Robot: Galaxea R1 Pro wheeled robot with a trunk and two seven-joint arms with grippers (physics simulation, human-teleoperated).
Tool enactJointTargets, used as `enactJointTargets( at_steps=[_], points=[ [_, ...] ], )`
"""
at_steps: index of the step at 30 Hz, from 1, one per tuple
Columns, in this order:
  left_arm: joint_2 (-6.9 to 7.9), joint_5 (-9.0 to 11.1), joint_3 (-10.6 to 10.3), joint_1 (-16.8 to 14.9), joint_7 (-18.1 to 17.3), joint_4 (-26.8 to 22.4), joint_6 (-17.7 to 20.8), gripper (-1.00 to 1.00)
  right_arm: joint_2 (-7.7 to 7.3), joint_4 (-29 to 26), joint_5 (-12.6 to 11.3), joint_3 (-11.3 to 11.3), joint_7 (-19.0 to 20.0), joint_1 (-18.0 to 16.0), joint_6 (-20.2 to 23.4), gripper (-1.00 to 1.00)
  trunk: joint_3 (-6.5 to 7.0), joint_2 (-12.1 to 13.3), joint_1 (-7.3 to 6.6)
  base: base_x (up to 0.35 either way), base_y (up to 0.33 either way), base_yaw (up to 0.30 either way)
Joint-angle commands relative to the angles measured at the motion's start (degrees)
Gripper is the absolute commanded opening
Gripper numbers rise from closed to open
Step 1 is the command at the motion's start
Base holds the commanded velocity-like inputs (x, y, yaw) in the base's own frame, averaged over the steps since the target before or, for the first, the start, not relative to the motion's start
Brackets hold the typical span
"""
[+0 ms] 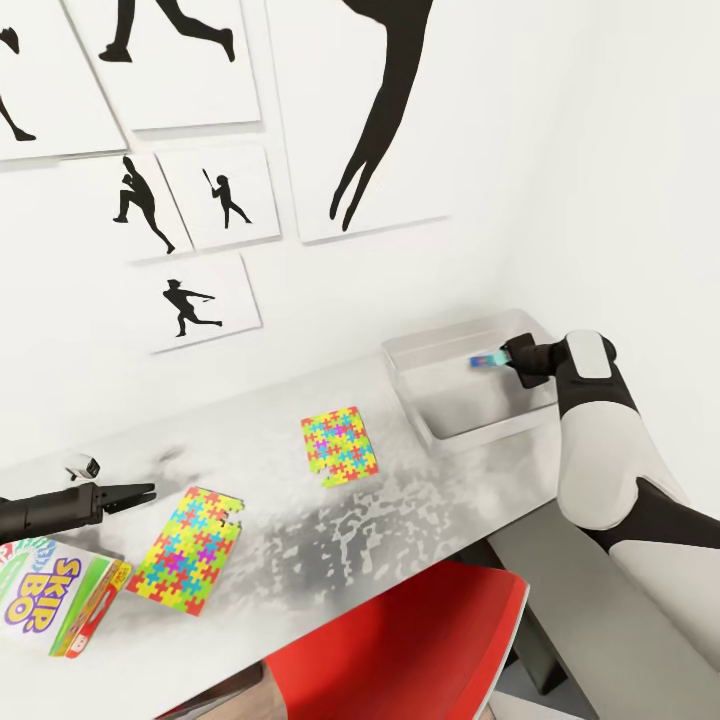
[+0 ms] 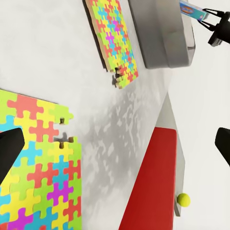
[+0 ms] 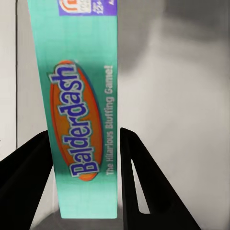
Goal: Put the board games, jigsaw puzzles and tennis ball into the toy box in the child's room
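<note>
- Right wrist view: the right gripper (image 3: 86, 179) clamps the teal game box (image 3: 84, 115) by its thin edge, held over the toy box (image 1: 470, 385), apparently so it drops in.
- Left gripper (image 1: 135, 492) hangs with jaws spread beside a puzzle (image 1: 187, 548); another puzzle (image 1: 339, 446) lies mid-table.
- The ball (image 2: 183, 199) sits on the floor.

On the table (image 1: 420, 520), two jigsaw puzzles (image 1: 339, 445) (image 1: 187, 549) are laid left of the toy box (image 1: 470, 385); a board game (image 1: 55, 597) is placed farthest left.

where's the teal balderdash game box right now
The teal Balderdash game box is clamped in the right gripper, held over the light grey toy box at the table's right end.
</note>
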Motion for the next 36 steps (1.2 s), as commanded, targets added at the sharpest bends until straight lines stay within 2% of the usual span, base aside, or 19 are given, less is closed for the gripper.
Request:
enactJointTargets(
  at_steps=[1, 33, 34, 36],
  points=[
    [0.02, 0.0, 0.0, 0.0, -0.2, 0.0, 0.6, 1.0, -0.02, -0.1, -0.6, -0.1, -0.5, -0.1, 0.0, -1.0, -0.09, -0.1, 0.03, 0.0, 0.0, 0.0],
    [0.02, 0.0, 0.0, 0.0, -0.2, -0.1, 0.6, 1.0, -0.39, 0.7, -0.6, 0.1, 2.0, -0.1, 0.1, -1.0, -0.09, -0.1, 0.03, 0.0, 0.0, 0.0],
    [0.02, 0.0, 0.0, 0.0, -0.2, -0.1, 0.6, 1.0, -0.41, 0.7, -0.6, 0.1, 2.0, -0.1, 0.1, 1.0, -0.09, -0.1, 0.03, 0.0, 0.0, 0.0],
    [0.02, 0.0, 0.0, 0.0, -0.2, -0.1, 0.6, 1.0, -0.46, 0.7, -0.6, 0.1, 2.0, -0.1, 0.1, 1.0, -0.09, -0.1, 0.03, 0.0, 0.0, 0.0]
  ],
)
